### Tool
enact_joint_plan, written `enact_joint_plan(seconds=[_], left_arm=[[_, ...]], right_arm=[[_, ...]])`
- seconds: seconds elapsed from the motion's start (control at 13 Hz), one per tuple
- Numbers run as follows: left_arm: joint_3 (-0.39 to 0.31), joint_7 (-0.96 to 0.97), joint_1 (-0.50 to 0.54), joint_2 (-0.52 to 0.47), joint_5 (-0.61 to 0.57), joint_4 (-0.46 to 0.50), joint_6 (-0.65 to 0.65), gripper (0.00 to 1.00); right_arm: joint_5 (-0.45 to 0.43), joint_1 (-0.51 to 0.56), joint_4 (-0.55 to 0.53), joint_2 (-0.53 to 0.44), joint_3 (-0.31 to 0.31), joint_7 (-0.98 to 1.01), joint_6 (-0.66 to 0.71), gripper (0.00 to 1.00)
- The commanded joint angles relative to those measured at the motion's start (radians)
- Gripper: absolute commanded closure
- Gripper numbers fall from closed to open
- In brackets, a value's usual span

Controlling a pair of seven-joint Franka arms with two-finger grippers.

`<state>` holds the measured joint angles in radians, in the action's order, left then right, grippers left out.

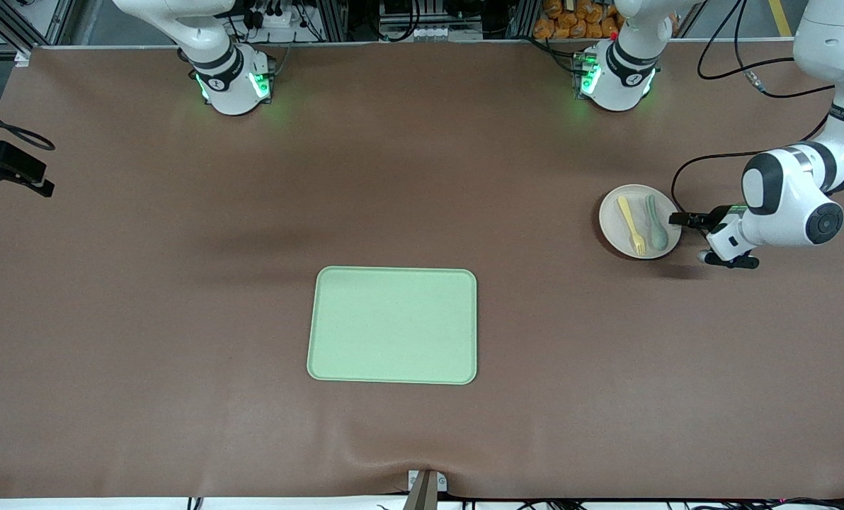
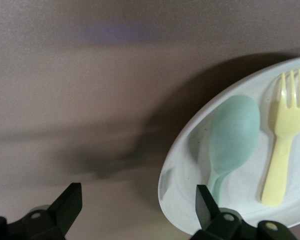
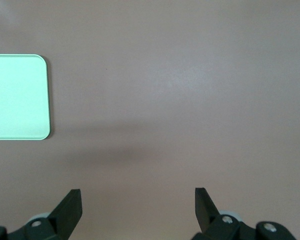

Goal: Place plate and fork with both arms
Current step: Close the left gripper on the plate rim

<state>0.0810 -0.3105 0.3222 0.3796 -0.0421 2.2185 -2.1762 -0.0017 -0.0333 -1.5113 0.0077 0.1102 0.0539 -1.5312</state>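
Note:
The pale plate (image 1: pixel 614 221) lies on the brown table toward the left arm's end. On it lie the yellow fork (image 1: pixel 631 225) and a grey-green spoon (image 1: pixel 656 225), side by side. My left gripper (image 1: pixel 689 237) is low beside the plate, open, on the side toward the left arm's end. In the left wrist view the gripper (image 2: pixel 138 205) straddles the plate's rim (image 2: pixel 182 180): one finger is over the plate by the spoon (image 2: pixel 232 135), the other over bare table. The fork (image 2: pixel 285 145) lies past the spoon. My right gripper (image 3: pixel 138 205) is open and empty, high over bare table.
The light-green tray (image 1: pixel 394 326) lies mid-table, nearer to the front camera; its corner shows in the right wrist view (image 3: pixel 20 97). The black thing at the right arm's end of the table is my right gripper. A black cable (image 1: pixel 712 159) loops near the plate.

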Motion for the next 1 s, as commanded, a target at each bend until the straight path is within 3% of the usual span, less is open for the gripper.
enact_joint_plan(seconds=[0.0, 0.46, 0.54, 0.61, 0.69, 0.92], left_arm=[[0.005, -0.002, -0.002, 0.01, -0.018, 0.009, -0.028, 0.0], [0.016, -0.002, -0.008, 0.018, -0.018, 0.009, -0.028, 0.0], [0.016, -0.002, -0.009, 0.018, -0.018, 0.007, -0.028, 0.08], [0.016, -0.002, -0.009, 0.018, -0.018, 0.007, -0.028, 0.42], [0.016, -0.002, -0.009, 0.018, -0.018, 0.007, -0.028, 0.62], [0.02, -0.002, -0.009, 0.018, -0.018, 0.007, -0.028, 0.98]], right_arm=[[0.0, 0.029, 0.005, -0.002, -0.021, 0.006, 0.009, 0.0], [0.002, 0.03, 0.005, -0.002, -0.02, 0.007, 0.009, 0.0], [0.003, 0.03, 0.005, 0.0, -0.02, 0.007, 0.009, 0.0], [0.005, 0.036, 0.005, 0.0, -0.02, 0.007, 0.009, 0.0], [0.005, 0.038, 0.005, 0.0, -0.021, 0.007, 0.009, 0.0], [0.008, 0.039, 0.005, 0.0, -0.021, 0.007, 0.011, 0.0]])
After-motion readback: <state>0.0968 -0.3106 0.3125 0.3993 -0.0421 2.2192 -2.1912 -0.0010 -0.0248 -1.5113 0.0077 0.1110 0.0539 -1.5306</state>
